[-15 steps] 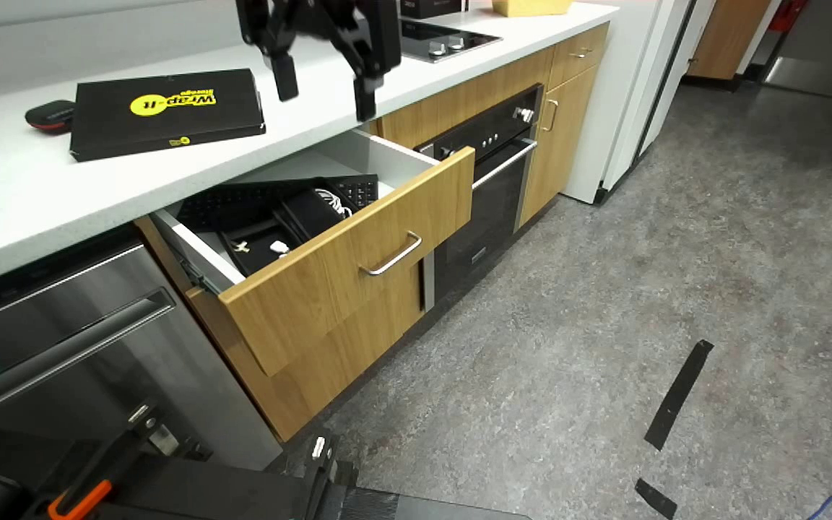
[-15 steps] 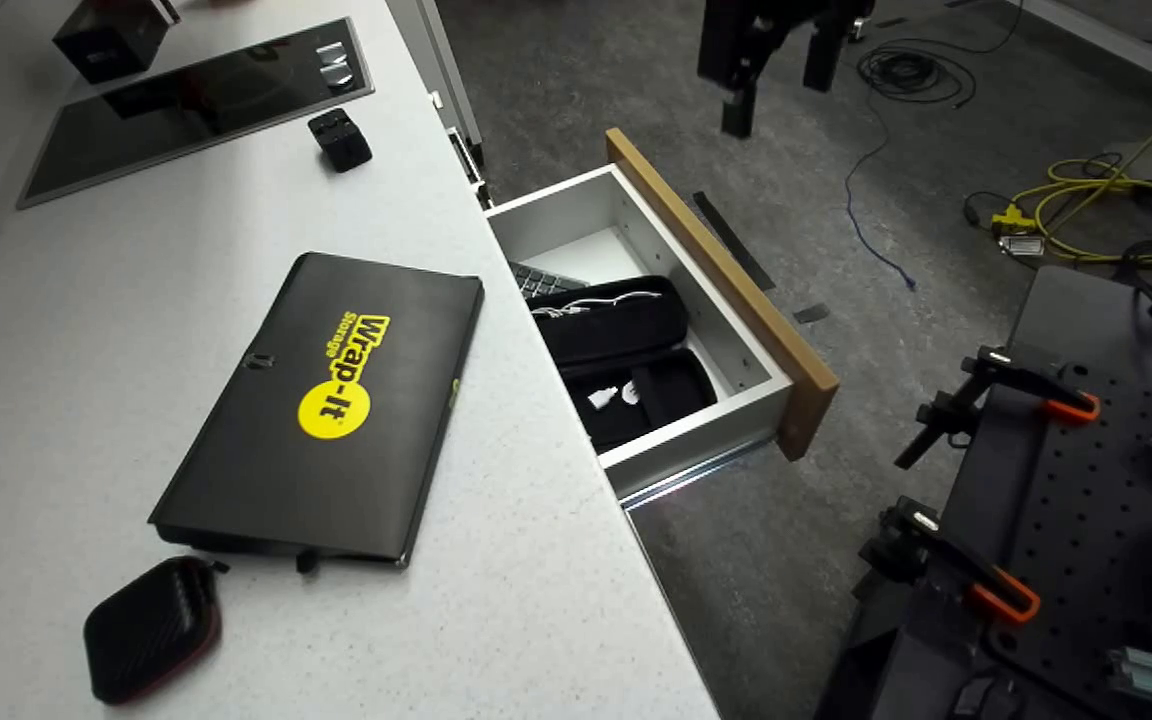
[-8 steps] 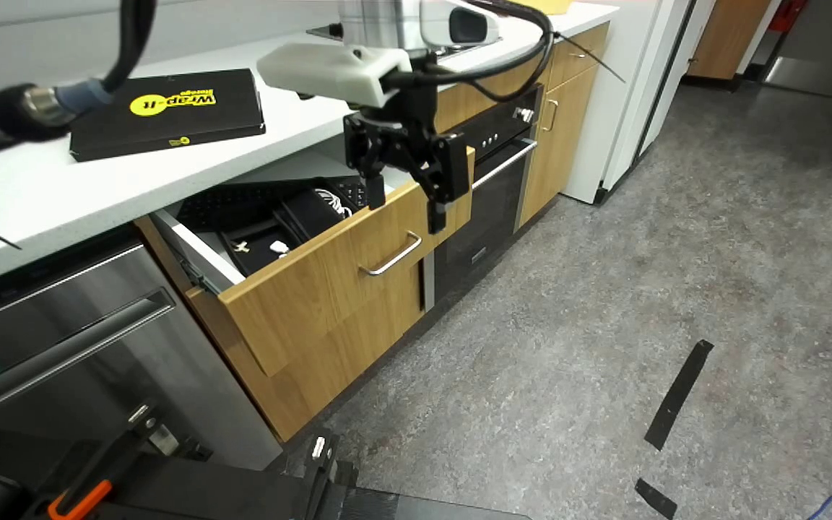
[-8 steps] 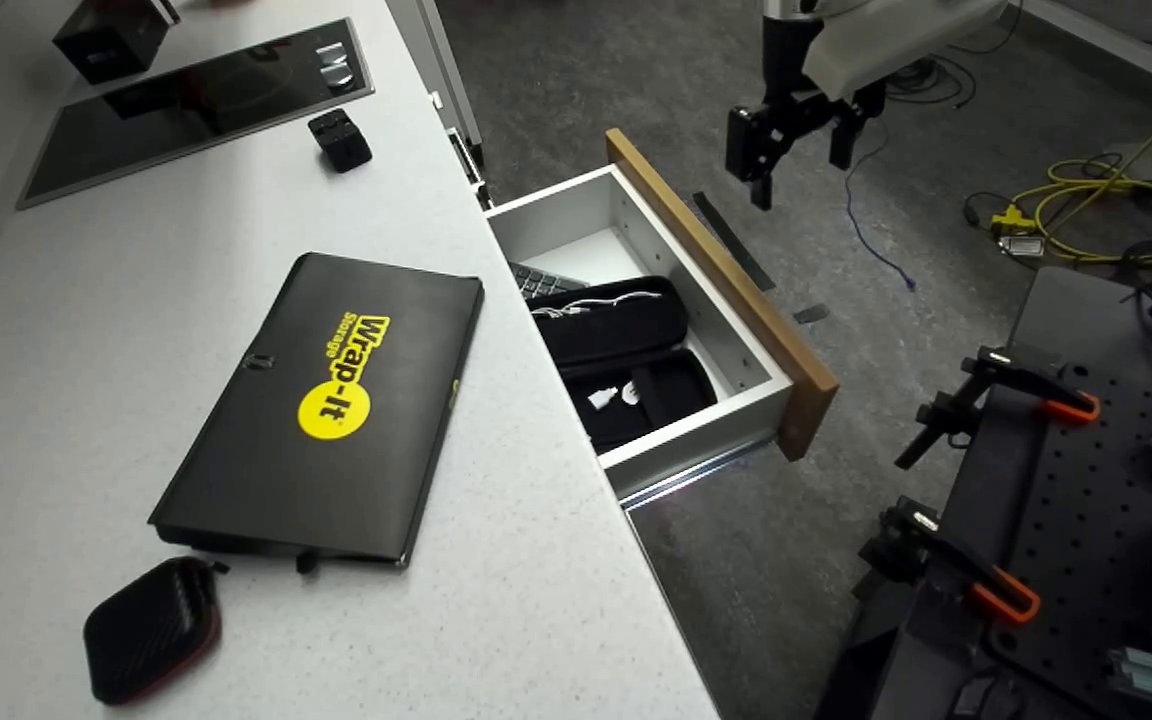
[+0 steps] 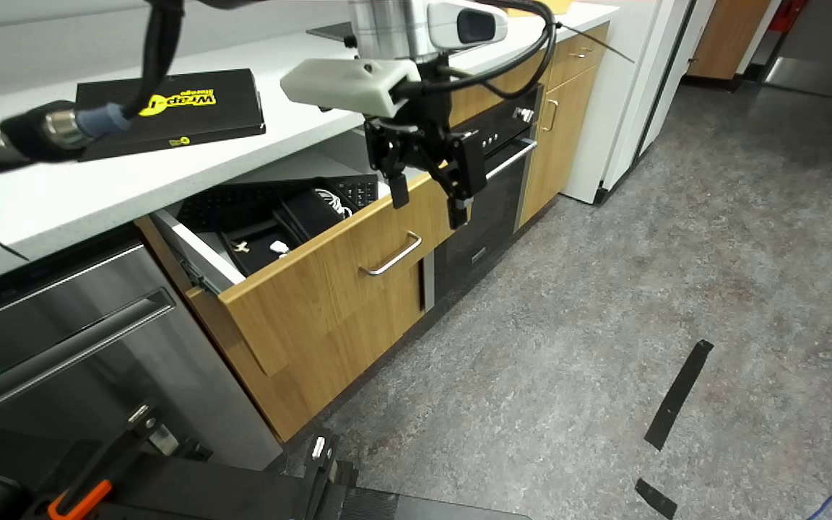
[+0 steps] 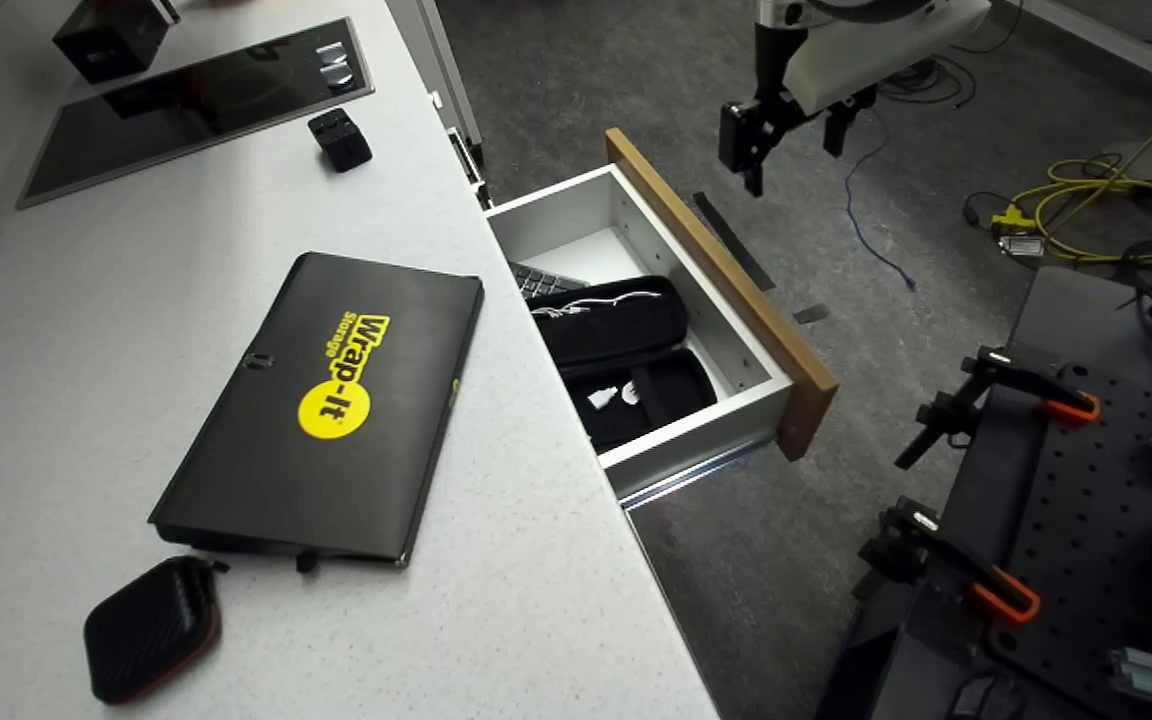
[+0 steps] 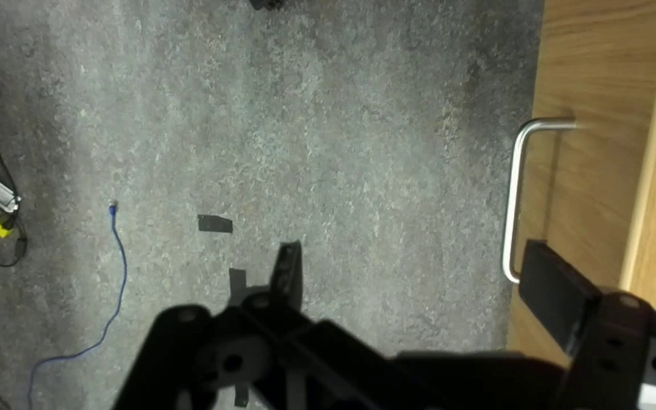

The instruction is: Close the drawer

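Note:
The drawer stands pulled open under the counter, with a light oak front and a silver bar handle. In an exterior view its white inner sides and oak front edge show, with a keyboard, a black case and white cables inside. My gripper is open and empty, fingers pointing down, near the front's oven-side end. In an exterior view the gripper hangs over the floor outside the front. In the wrist view one finger of the gripper overlaps the oak front beside the handle; contact cannot be told.
A white counter bears a black box, a black pouch and a cooktop. A black oven and a stainless appliance flank the drawer. A black platform with clamps stands opposite.
My gripper has come down from above counter height to the drawer front's level, then risen slightly and shifted toward the oven in the last half second. The drawer has not moved.

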{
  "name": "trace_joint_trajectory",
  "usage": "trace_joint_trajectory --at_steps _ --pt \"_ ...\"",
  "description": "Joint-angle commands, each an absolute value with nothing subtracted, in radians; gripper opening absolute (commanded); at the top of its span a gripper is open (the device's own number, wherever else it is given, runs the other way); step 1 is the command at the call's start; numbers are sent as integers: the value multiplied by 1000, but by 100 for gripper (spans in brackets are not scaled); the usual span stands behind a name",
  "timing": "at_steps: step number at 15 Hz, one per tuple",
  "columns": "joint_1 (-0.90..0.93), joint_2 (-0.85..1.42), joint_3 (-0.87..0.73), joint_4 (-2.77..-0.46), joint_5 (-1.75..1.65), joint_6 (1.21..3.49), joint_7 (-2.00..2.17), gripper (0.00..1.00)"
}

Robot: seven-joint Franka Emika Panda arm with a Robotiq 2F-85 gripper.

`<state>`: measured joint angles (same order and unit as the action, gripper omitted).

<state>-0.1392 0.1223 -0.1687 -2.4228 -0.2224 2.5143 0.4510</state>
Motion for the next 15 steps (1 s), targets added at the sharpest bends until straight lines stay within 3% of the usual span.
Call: trace_joint_trajectory --at_steps 1,5,15 --pt "-105 238 -248 -2382 -443 2639 715 100" --pt "-55 389 -319 -2295 -522 2668 896 100" --pt "-123 589 -100 -2078 35 2654 512 100"
